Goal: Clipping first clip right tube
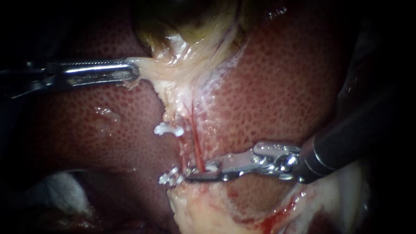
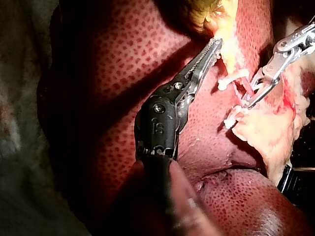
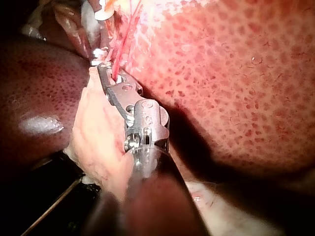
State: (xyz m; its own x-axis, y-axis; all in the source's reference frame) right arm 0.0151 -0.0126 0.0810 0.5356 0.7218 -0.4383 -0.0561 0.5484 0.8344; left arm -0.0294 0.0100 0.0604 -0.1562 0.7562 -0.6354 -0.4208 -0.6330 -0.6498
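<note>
Left instrument (image 1: 134, 72) comes in from the left. Its end effector is closed down on a fold of pale gallbladder (image 1: 186, 56) tissue, which is stretched toward it, so the strands below stand taut over the liver (image 1: 281, 86). Next to the right are two white clips on what looks like a paler strand. The upper clip (image 1: 168, 129) sticks out sideways. The lower clip (image 1: 171, 177) lies just beyond the tip of the right end effector; I can't tell if they touch. The right tube (image 1: 197, 147) is the thin red line running down from the gallbladder's neck, just right of those clips, into the right end effector. Right instrument (image 1: 197, 171) comes in from the right. Its end effector is narrowed to a slim gap, with a white loaded clip (image 1: 212, 166) seated between the jaws and the tube crossing between them near the tips. The right wrist view agrees, with the red line dropping into the jaws. I can't tell whether the clip has pinched the tube yet. Handling, my judgement: the tube is thread-thin, soft, wet and nearly weightless, with no stiffness of its own, and only the left pull holds it straight. It is likely slippery and easy to tear or shear, so I would not grip it with bare metal. The place to take it is the clear stretch where the jaws sit, above the pale fatty tissue. Go square across with the whole width inside the clip and no liver surface or neighbouring strand caught. Close slowly, with no sideways tug.
</note>
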